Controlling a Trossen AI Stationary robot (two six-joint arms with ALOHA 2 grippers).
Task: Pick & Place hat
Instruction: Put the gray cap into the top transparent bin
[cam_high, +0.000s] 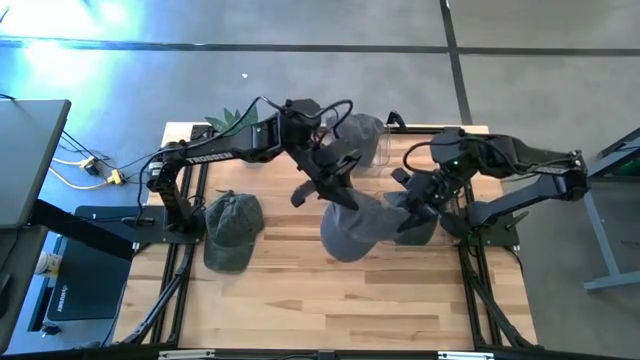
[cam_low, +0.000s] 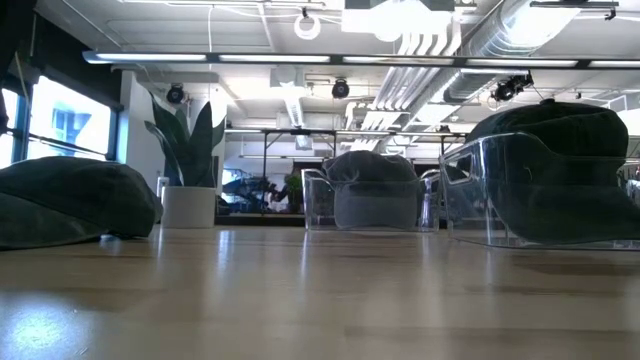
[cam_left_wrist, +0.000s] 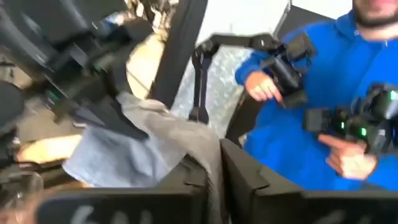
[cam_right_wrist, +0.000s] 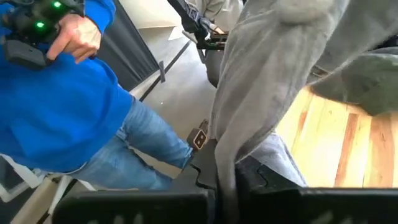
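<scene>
A grey hat hangs in the air over the middle of the table, between my two grippers. My left gripper is at its far left side and my right gripper at its right side; both are shut on its cloth. The low view does not show this hat or the grippers. A green hat lies flat on the table's left part. Another grey hat sits on a clear stand near the far edge. A dark hat sits on a second clear stand to the right. My left gripper pinches a fold of the grey cloth between its two fingers. The cloth spreads away from the fingers, slack. The hat is clear of the table. My right gripper pinches a bunched fold of the grey cloth between its two fingers. From there the cloth runs off in a thick, wrinkled band towards the left gripper. The hat is off the wood.
A potted plant stands at the far left corner. The clear stands take up the far middle and right of the table. A person in a blue top stands by the table holding controllers. Bare wood lies along the near side.
</scene>
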